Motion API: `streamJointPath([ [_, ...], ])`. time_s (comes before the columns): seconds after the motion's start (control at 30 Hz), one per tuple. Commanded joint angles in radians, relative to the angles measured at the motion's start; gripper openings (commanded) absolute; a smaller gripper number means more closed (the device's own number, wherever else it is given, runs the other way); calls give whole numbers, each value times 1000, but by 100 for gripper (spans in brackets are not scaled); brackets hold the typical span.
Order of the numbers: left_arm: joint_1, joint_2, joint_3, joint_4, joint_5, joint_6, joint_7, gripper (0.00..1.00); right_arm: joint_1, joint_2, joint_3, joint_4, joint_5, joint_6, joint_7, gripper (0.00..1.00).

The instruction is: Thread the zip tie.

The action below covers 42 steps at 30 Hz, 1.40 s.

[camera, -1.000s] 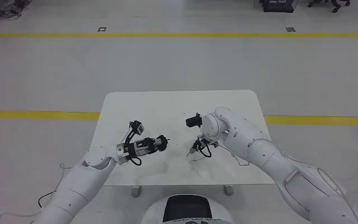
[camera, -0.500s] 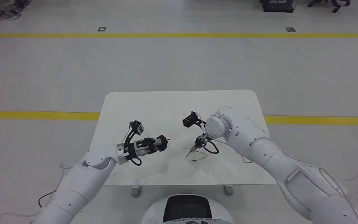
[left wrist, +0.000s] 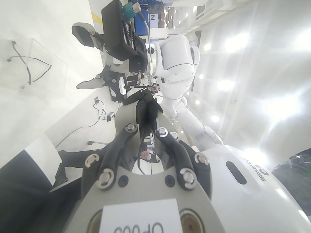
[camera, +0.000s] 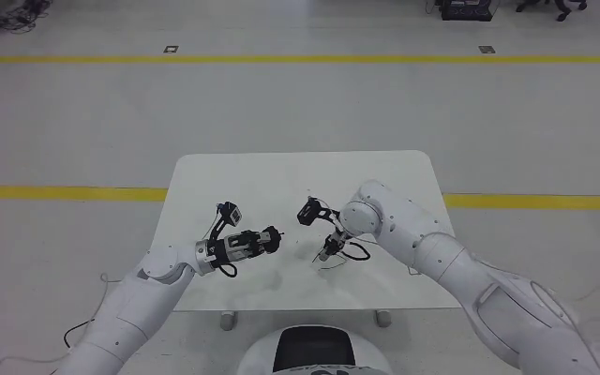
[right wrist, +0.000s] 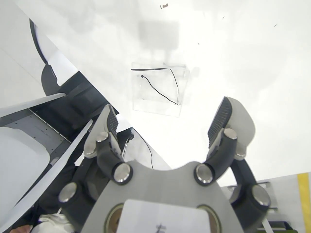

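Right wrist view: right pincer (right wrist: 167, 109) gapes wide above the zip ties (right wrist: 150, 69) in a clear box (right wrist: 155, 105) on the counter (right wrist: 218, 49) (left pincer (left wrist: 147, 105) pinched closed); best to descend squarely over one strand before closing.

Left pincer (left wrist: 146, 99) hides most of zip tie (left wrist: 139, 153).

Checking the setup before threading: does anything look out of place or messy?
Nothing looks damaged. The zip ties lie crossed over each other in the clear box, and a few small dark scraps lie loose on the table.
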State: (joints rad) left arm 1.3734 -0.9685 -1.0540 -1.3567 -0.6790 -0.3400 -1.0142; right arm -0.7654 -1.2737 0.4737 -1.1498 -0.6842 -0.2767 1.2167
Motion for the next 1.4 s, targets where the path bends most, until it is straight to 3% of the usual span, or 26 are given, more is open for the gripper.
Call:
streamJointPath([
  [0.0,0,0,0,0,0,0,0,0,-3,0,0,1,-1,-1,-6,100],
  [0.1,0,0,0,0,0,0,0,0,-5,3,-5,1,-42,-63,-53,100],
  [0.2,0,0,0,0,0,0,0,0,11,10,-55,-38,-79,-63,-81,100],
  [0.5,0,0,0,0,0,0,0,0,122,48,-304,-59,10,-63,-173,100],
  [0.97,0,0,0,0,0,0,0,0,94,53,-304,-70,-20,-63,-183,100],
  [1.0,0,0,0,0,0,0,0,0,92,53,-304,-72,-25,-63,-178,80],
  [1.07,0,0,0,0,0,0,0,0,89,52,-304,-73,-35,-63,-174,57],
  [1.1,0,0,0,0,0,0,0,0,87,51,-304,-76,-41,-63,-173,50],
  [1.37,0,0,0,0,0,0,0,0,71,56,-304,-74,-66,-63,-203,44],
])
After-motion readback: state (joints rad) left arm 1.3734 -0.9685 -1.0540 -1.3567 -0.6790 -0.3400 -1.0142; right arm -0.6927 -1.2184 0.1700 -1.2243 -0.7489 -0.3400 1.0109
